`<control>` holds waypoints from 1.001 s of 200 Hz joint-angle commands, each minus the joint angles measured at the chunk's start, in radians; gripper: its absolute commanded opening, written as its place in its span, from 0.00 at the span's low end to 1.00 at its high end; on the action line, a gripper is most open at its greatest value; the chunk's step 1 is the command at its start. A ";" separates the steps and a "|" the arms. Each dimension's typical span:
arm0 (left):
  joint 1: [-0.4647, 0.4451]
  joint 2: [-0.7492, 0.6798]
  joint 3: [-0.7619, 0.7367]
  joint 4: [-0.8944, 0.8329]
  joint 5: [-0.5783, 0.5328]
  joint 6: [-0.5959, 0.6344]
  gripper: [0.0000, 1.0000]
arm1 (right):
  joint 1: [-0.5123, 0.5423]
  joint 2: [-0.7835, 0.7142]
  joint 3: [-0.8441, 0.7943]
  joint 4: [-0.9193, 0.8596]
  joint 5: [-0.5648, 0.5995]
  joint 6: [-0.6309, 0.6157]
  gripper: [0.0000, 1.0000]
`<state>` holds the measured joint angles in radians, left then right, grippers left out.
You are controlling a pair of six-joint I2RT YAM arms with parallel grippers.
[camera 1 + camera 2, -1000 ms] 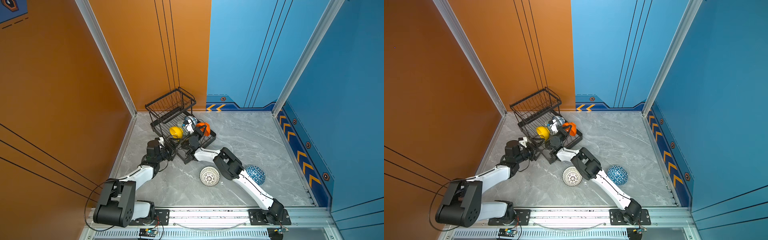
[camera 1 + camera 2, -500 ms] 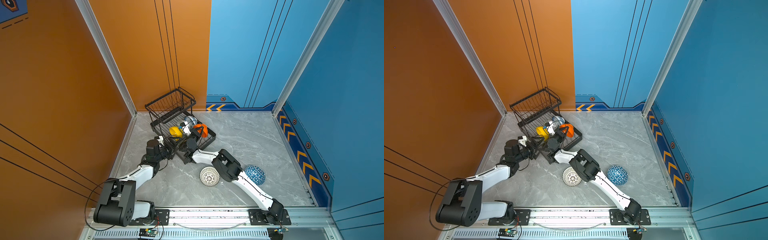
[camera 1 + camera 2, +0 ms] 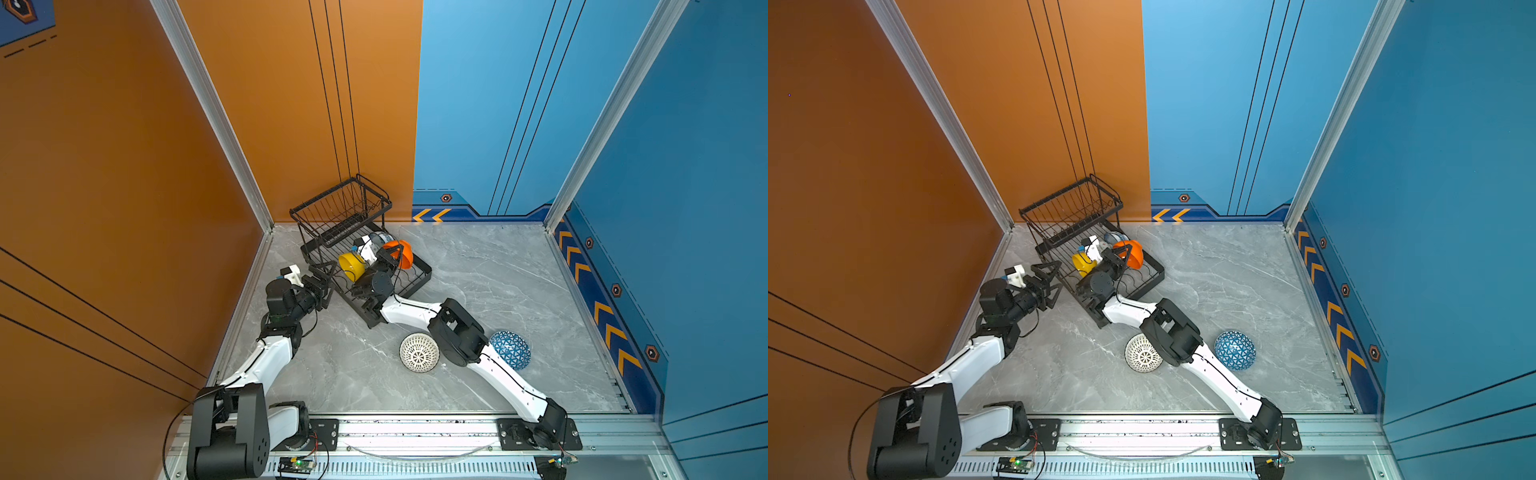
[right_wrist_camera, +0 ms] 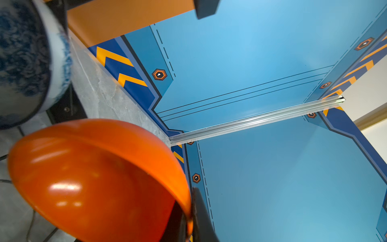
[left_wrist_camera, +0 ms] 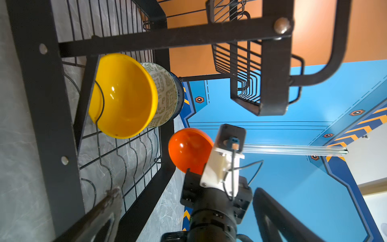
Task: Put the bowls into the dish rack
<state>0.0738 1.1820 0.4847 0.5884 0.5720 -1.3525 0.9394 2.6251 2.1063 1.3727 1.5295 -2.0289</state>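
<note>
Currently I count three bowls racked: the glossy plain yellow round bowl (image 5: 125, 96), the pale green geometric-patterned bowl (image 5: 165, 92) close behind it, and the white-and-blue floral bowl (image 4: 23, 62) beyond that. All three stand on edge in the dividers of the black wire dish rack (image 5: 48, 104), which sits at the far left of the grey marbled worktop (image 3: 498, 291).

My right claw (image 3: 394, 251) is pinching the rim of the glossy orange round bowl (image 4: 94, 178) and holding it tilted above the right side of the rack's long tray (I cannot tell whether it touches the wires yet). My left claw (image 3: 1054, 277) is spread wide and empty, just left of the rack.

Two bowls remain on the worktop, both right side up on the near side. The white lattice-patterned bowl (image 3: 419, 352) lies left of my right forearm and the blue triangle-patterned bowl (image 3: 510, 350) right of it. So I judge we're about halfway, with the fourth bowl in hand.
</note>
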 commanded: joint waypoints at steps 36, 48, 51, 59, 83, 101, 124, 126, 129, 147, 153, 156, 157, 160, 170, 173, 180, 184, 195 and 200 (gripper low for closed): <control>-0.003 -0.057 -0.003 0.021 0.023 -0.022 0.98 | -0.039 -0.220 -0.101 0.046 0.312 -0.054 0.09; -0.008 -0.062 0.001 0.018 0.019 -0.022 0.98 | -0.042 -0.258 -0.147 0.046 0.311 -0.058 0.09; -0.009 -0.063 0.003 0.016 0.019 -0.022 0.98 | -0.044 -0.269 -0.156 0.047 0.310 -0.060 0.09; -0.015 -0.068 0.005 0.010 0.014 -0.018 0.98 | -0.047 -0.293 -0.170 0.046 0.311 -0.066 0.09; -0.039 -0.070 0.021 -0.010 -0.007 -0.003 0.98 | -0.081 -0.364 -0.174 0.047 0.295 -0.091 0.09; -0.062 -0.067 0.040 -0.018 -0.015 0.002 0.98 | -0.130 -0.422 -0.210 0.046 0.268 -0.098 0.09; -0.087 -0.068 0.067 -0.055 -0.035 0.026 0.98 | -0.188 -0.493 -0.250 0.046 0.254 -0.091 0.09; -0.089 -0.069 0.069 -0.059 -0.036 0.029 0.98 | -0.191 -0.497 -0.250 0.047 0.252 -0.091 0.09; -0.093 -0.070 0.073 -0.064 -0.038 0.031 0.98 | -0.199 -0.505 -0.248 0.046 0.249 -0.092 0.09; -0.114 -0.068 0.104 -0.090 -0.047 0.046 0.98 | -0.231 -0.539 -0.210 0.046 0.241 -0.095 0.09; -0.121 -0.066 0.114 -0.103 -0.049 0.054 0.98 | -0.246 -0.545 -0.196 0.047 0.235 -0.097 0.09; -0.125 -0.067 0.120 -0.108 -0.051 0.058 0.98 | -0.263 -0.545 -0.188 0.046 0.231 -0.097 0.09; -0.125 -0.067 0.122 -0.111 -0.052 0.059 0.98 | -0.265 -0.544 -0.186 0.046 0.230 -0.097 0.09; -0.129 -0.067 0.127 -0.117 -0.053 0.064 0.98 | -0.270 -0.567 -0.178 0.046 0.229 -0.097 0.09; -0.142 -0.064 0.144 -0.139 -0.060 0.078 0.98 | -0.281 -0.591 -0.152 0.045 0.217 -0.097 0.09; -0.146 -0.064 0.150 -0.144 -0.063 0.082 0.98 | -0.283 -0.594 -0.143 0.045 0.212 -0.097 0.09; -0.156 -0.060 0.160 -0.152 -0.069 0.089 0.98 | -0.289 -0.601 -0.124 0.045 0.202 -0.098 0.09; -0.162 -0.057 0.164 -0.154 -0.070 0.091 0.98 | -0.292 -0.604 -0.111 0.045 0.193 -0.098 0.09; -0.178 -0.046 0.178 -0.155 -0.075 0.094 0.98 | -0.295 -0.610 -0.082 0.019 0.164 -0.076 0.09; -0.187 -0.040 0.184 -0.155 -0.077 0.095 0.98 | -0.297 -0.616 -0.073 -0.024 0.148 -0.044 0.09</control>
<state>-0.0822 1.1259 0.6266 0.4721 0.5236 -1.3033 0.6399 2.0659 1.9614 1.3800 1.5288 -2.0911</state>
